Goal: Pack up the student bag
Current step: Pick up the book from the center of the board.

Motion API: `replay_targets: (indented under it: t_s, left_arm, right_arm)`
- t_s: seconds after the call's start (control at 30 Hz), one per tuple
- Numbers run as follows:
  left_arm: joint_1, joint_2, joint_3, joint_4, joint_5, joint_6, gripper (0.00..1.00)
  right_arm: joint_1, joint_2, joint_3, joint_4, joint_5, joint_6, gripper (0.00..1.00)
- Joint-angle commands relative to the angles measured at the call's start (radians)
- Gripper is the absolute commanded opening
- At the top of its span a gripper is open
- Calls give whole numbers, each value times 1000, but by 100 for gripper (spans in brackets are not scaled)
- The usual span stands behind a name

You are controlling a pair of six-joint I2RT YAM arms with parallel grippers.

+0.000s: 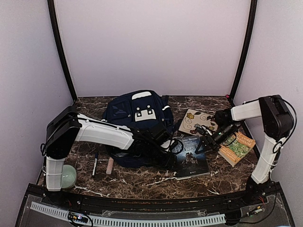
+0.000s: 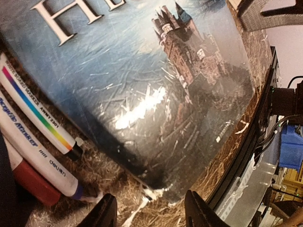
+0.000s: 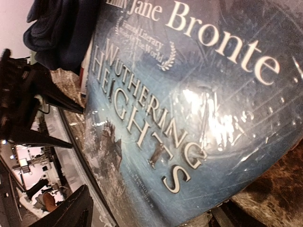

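The student bag [image 1: 139,118], navy with white patches, lies at the table's middle back; its dark fabric also shows in the right wrist view [image 3: 61,28]. A blue "Wuthering Heights" book [image 1: 191,158] lies flat to the bag's right. My left gripper [image 1: 173,151] is at the book's left edge and open [image 2: 151,213]. The book's dark corner [image 2: 161,182] lies just ahead of its fingers, untouched. My right gripper [image 1: 206,142] is at the book's far right side and open wide [image 3: 151,220], with the cover [image 3: 189,118] spanning the gap.
A beige swirl-patterned book [image 1: 196,120] and a green-orange book [image 1: 236,147] lie at the right. Three markers [image 2: 40,156] lie beside the blue book. Left of the bag are a pen [image 1: 95,163], a pink eraser [image 1: 110,165] and a green round thing [image 1: 68,176].
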Motion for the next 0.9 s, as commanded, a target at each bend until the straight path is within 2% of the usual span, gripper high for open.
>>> replay_targets:
  t_s: [0.0,0.1,0.37,0.47,0.63,0.7,0.87]
  left_arm:
    - [-2,44,11,-21,60,22,49]
    - [-2,54,11,-16,66,24,46]
    - [-2,62,11,-7,54,48,46]
    - [-2,62,13,-1,60,52,45]
    - [-8,31,-16,96,102,62,44]
    - [-9,7,-30,127,93,70,44]
    - [-10,-12,-48,185,89,77,44]
  right_arm:
    - [-4,67,23,-107,-180,-95,79]
    - [-5,47,37,-152,-273,-145,77]
    - [-5,-18,33,-182,-345,-202,68]
    - [-5,-51,31,-144,-326,-157,63]
    - [9,-147,1,-6,-244,20,50]
    - [22,-184,-18,36,-187,68,48]
    - [29,-166,-15,43,-177,80,47]
